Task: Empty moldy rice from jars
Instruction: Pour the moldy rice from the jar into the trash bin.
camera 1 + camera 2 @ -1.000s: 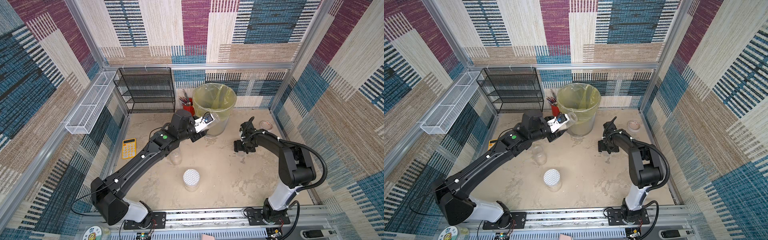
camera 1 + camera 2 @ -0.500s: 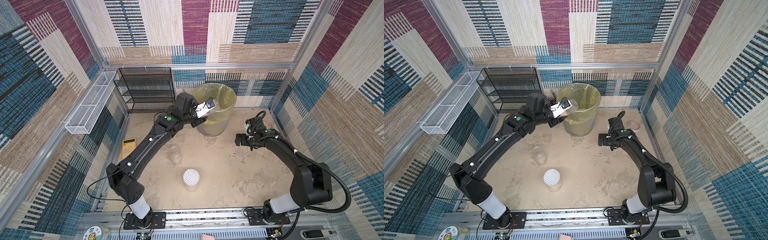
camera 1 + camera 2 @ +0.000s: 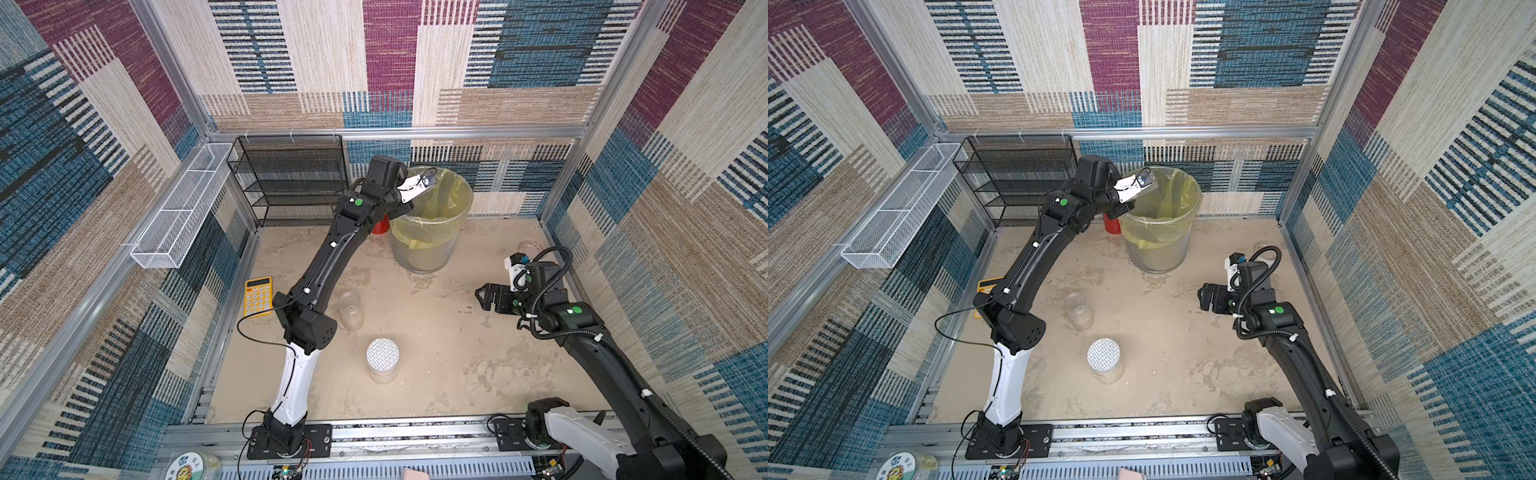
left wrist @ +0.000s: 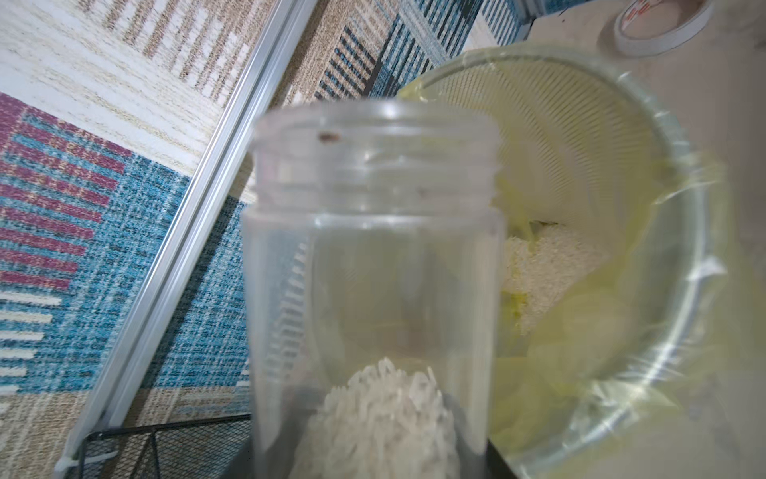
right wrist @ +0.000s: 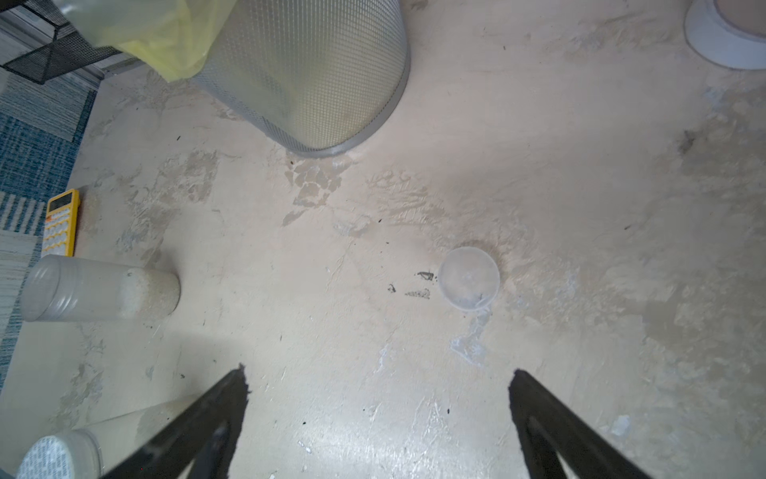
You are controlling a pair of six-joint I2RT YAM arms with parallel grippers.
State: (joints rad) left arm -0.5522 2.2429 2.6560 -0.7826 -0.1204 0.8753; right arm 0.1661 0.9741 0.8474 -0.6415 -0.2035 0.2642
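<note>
Left gripper (image 3: pixel 415 195) clamped on an uncapped jar (image 4: pixel 373 269). Rice (image 4: pixel 385 414) clumped at the base, nearest the fingers. Bin (image 4: pixel 679 290) just beyond the jar's mouth. Pouring step, likely. Next: tip the mouth down inside the bin. Right gripper (image 5: pixel 379 371) spread, empty; a clear lid (image 5: pixel 469 278) lies just ahead of it.

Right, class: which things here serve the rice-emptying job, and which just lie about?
Job: open clear plastic jar of white rice; clear lidded jar; grid-lidded clear jar; yellow-bagged grey bin.
Lying about: yellow calculator; white tape roll; black mesh shelf.
</note>
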